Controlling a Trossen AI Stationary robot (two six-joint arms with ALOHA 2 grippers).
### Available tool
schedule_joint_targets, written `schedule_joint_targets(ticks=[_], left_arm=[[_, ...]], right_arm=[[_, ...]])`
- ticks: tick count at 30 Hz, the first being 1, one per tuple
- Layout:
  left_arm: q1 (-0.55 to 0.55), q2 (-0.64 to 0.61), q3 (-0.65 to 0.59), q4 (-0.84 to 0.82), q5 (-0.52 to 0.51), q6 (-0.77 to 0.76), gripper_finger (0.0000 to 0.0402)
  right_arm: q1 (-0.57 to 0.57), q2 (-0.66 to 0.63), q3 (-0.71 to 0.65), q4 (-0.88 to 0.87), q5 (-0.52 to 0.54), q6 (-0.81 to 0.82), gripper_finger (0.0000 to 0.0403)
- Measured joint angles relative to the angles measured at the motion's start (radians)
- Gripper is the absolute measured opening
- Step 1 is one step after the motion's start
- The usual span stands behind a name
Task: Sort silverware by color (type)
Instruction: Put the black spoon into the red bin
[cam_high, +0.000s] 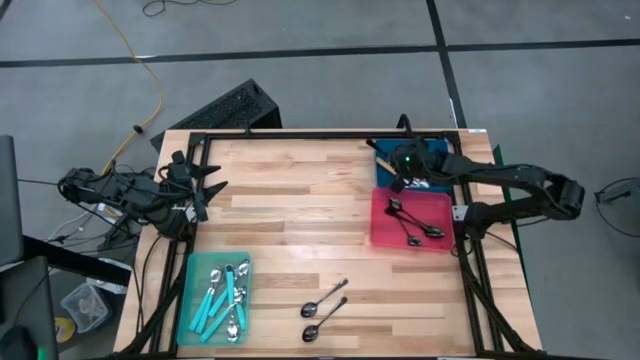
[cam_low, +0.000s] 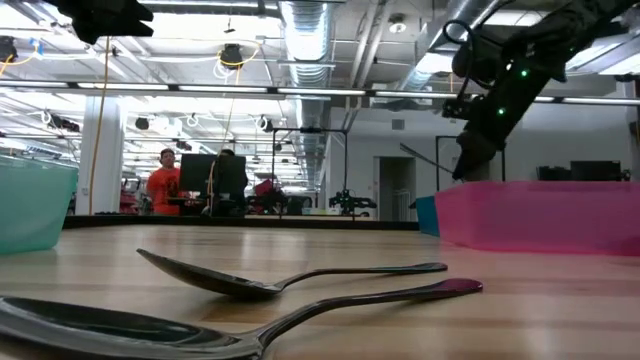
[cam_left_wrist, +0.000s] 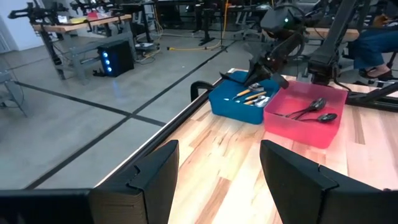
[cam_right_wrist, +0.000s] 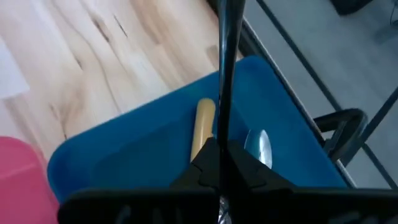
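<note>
My right gripper (cam_high: 405, 170) hangs over the blue tray (cam_high: 383, 176) at the far right, shut on a dark metal spoon (cam_right_wrist: 225, 74). An orange-handled spoon (cam_right_wrist: 202, 127) and a shiny bowl (cam_right_wrist: 261, 149) lie in that tray. Beside it, the pink tray (cam_high: 380, 228) holds dark spoons (cam_high: 412, 225). Two more dark spoons (cam_high: 325, 295) (cam_high: 322, 320) lie flat on the wood near the front edge. The teal tray (cam_high: 195, 290) at the front left holds teal-handled spoons (cam_high: 225, 300). My left gripper (cam_left_wrist: 217, 186) waits open above the table's left edge. My right gripper pinches the dark spoon between its two fingers (cam_right_wrist: 249, 171), on the slim shaft (cam_right_wrist: 221, 134). The shaft runs crosswise to the fingers and sticks out to one side. The gripper slants downward, and the spoon is lifted clear above the blue tray. The gripper hides the spoon's other end.
A black frame rail (cam_high: 300, 133) runs round the table's edges. A big dark box lies on the floor beyond the far left corner. Bare wood (cam_high: 290, 200) spreads between the trays. People stand in the room far behind the table (cam_low: 163, 180).
</note>
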Motion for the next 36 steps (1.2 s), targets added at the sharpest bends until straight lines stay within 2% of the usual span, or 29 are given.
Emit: schedule_joint_targets(ticks=[6, 12, 17, 23, 29, 36], left_arm=[[0.000, 0.000, 0.000, 0.000, -0.003, 0.000, 0.0213], [0.000, 0.000, 0.000, 0.000, 0.001, -0.001, 0.0213], [0.000, 0.000, 0.000, 0.001, 0.001, -0.003, 0.0213], [0.000, 0.000, 0.000, 0.001, 0.002, -0.021, 0.0213], [0.000, 0.000, 0.000, 0.001, 0.002, -0.028, 0.0213], [0.000, 0.000, 0.000, 0.002, 0.002, -0.029, 0.0213]], right_arm=[[0.044, -0.047, 0.035, -0.003, 0.001, -0.005, 0.0025], [0.171, -0.176, 0.089, -0.088, -0.014, 0.076, 0.0025], [0.296, -0.242, 0.069, -0.304, -0.024, 0.314, 0.0025], [0.462, -0.253, 0.033, -0.575, -0.019, 0.666, 0.0025], [0.610, -0.251, -0.027, -0.644, -0.022, 0.890, 0.0025], [0.664, -0.192, -0.095, -0.636, -0.024, 0.996, 0.0025]])
